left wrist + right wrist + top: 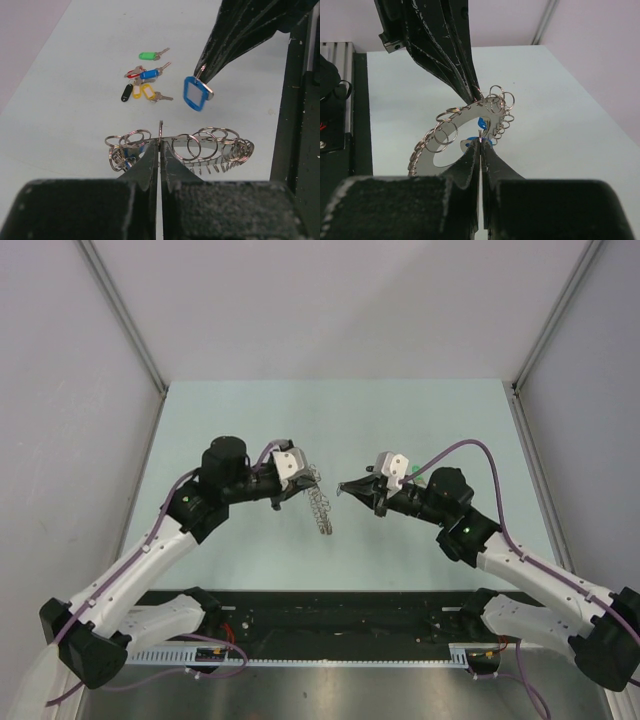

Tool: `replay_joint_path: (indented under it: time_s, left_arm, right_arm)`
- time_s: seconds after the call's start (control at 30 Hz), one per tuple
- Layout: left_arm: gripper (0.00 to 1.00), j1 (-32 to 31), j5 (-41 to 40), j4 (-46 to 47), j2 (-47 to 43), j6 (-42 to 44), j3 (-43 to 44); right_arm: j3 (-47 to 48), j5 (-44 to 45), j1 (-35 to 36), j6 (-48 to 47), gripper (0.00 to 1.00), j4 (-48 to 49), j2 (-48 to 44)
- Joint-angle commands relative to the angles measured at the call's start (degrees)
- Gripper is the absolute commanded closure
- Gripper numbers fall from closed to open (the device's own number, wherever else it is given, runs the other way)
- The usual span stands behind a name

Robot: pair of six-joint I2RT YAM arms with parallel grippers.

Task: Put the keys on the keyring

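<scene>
The keyring [320, 505] is a flat grey metal ring with many small wire loops on its rim. My left gripper [300, 492] is shut on its rim and holds it above the table; the left wrist view shows the jaws [160, 144] pinching the keyring [210, 147]. My right gripper [346, 488] is shut on the small ring of a blue-headed key [196, 93], just right of the keyring. In the right wrist view my right gripper [481, 143] sits just in front of the keyring [451, 131]. Other keys [145, 82] lie in a loose cluster on the table.
A green-headed key [148, 55] lies a little apart from the cluster. A bit of blue [127, 150] shows among the loops at one end of the keyring. The black base rail [340, 625] runs along the near edge. Grey walls enclose the pale table [240, 420].
</scene>
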Motion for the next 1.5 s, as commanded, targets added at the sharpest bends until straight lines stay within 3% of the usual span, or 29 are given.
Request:
replay_joint_path:
  time_s: [0.0, 0.13, 0.47, 0.93, 1.47]
  left_arm:
    - [1.00, -0.4, 5.2, 3.7, -1.0, 2.9, -2.5]
    - [1.00, -0.3, 7.5, 4.6, -1.4, 3.1, -4.2]
    - [1.00, -0.4, 12.2, 5.2, -1.0, 4.2, -5.8]
    - [1.00, -0.6, 15.5, 7.2, 0.1, 2.2, -6.5]
    - [1.00, -1.5, 15.9, 7.4, 0.4, 2.0, -6.4]
  right_arm:
    - [-1.9, -8.5, -2.5, 2.3, 1.00, 9.8, 1.2]
    - [-3.1, -13.3, -5.5, 3.1, 1.00, 12.7, 1.5]
    - [-3.1, -21.7, -7.5, -5.7, 1.00, 9.3, 2.4]
    - [-3.2, -24.9, -7.2, -10.8, 1.00, 6.2, 2.4]
    - [-3.1, -24.1, -5.5, -10.7, 1.00, 9.4, 4.9]
